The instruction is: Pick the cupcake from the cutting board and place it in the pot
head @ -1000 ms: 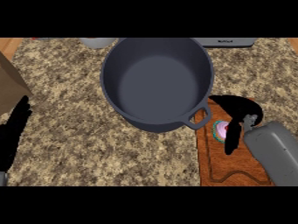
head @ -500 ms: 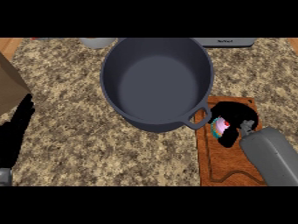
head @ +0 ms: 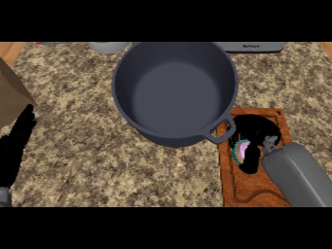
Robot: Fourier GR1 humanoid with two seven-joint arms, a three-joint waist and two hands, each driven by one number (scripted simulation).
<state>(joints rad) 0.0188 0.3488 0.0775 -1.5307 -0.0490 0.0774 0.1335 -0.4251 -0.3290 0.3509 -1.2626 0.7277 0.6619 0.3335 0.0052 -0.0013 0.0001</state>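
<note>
— What is the right hand doing?
— The right hand is just right of the pot, by its handle, with its fingers curled round the cupcake at the cutting board.
— And the other?
— The left hand rests well left of the pot, fingers straight, holding nothing.
— Any writing?
— There is a small label on the grey appliance behind the pot, too small to read.

The smooth, rounded grey right forearm is ending in a black right hand. The black left hand is showing a small grey wrist piece beneath it.
</note>
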